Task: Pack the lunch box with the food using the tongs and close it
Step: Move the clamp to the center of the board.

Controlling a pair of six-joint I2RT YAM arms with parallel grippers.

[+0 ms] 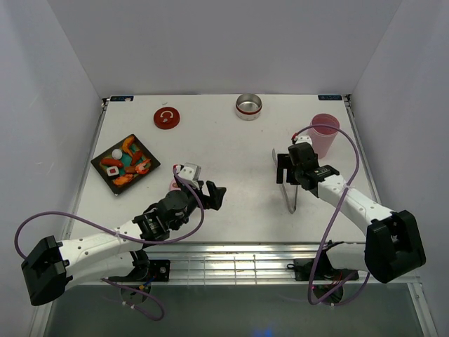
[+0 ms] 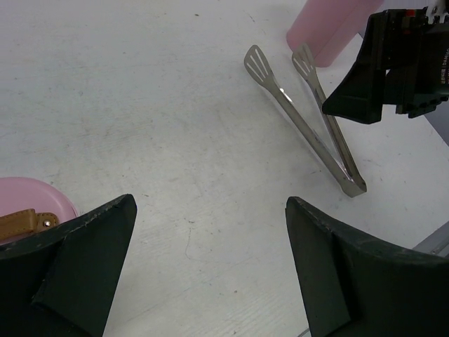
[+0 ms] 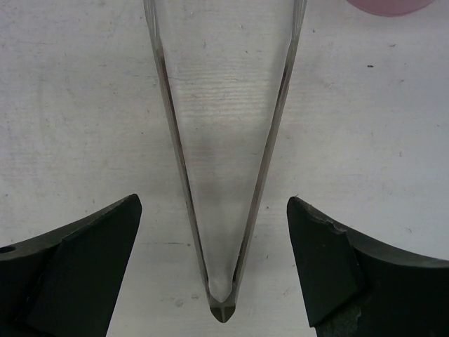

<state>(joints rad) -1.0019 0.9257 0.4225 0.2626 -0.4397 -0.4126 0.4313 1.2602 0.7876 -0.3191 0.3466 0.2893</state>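
The tongs [image 1: 292, 196] lie flat on the table at the right, silvery and V-shaped, with the hinge towards me. My right gripper [image 1: 289, 171] hangs over them, open. In the right wrist view its fingers [image 3: 91, 253] stand either side of the tongs' [image 3: 173, 133] hinge end without touching. The food [image 1: 128, 163], orange and red pieces with a white ball, sits in a black tray [image 1: 105, 179] at the left. My left gripper [image 1: 209, 193] is open over bare table, holding nothing. The round metal lunch box [image 1: 248, 107] stands at the back, its red lid [image 1: 166, 118] lying apart.
A pink cup [image 1: 325, 133] stands just behind the right gripper, beside the tongs' flat tips [image 2: 302, 123]. A pink dish [image 2: 31, 200] with a brown piece lies under the left wrist. The white walls close in on three sides.
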